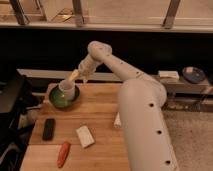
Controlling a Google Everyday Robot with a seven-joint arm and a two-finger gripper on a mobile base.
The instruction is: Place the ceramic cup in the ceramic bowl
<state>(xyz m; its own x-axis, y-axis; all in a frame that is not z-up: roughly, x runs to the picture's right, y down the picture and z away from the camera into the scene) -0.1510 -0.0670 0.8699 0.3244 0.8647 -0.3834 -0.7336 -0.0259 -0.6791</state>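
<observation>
The ceramic cup (66, 90), small and white, stands upright inside the green ceramic bowl (56, 101) at the far left of the wooden table. My gripper (75, 77) hangs just above and to the right of the cup's rim, at the end of the white arm that reaches in from the right. Whether it still touches the cup is not visible.
On the wooden table (100, 107) lie a black flat object (48, 128), a white block (84, 136) and a red-orange object (63, 154) near the front left. A dark machine (10, 102) stands at the left edge. A counter behind holds a dish (192, 74).
</observation>
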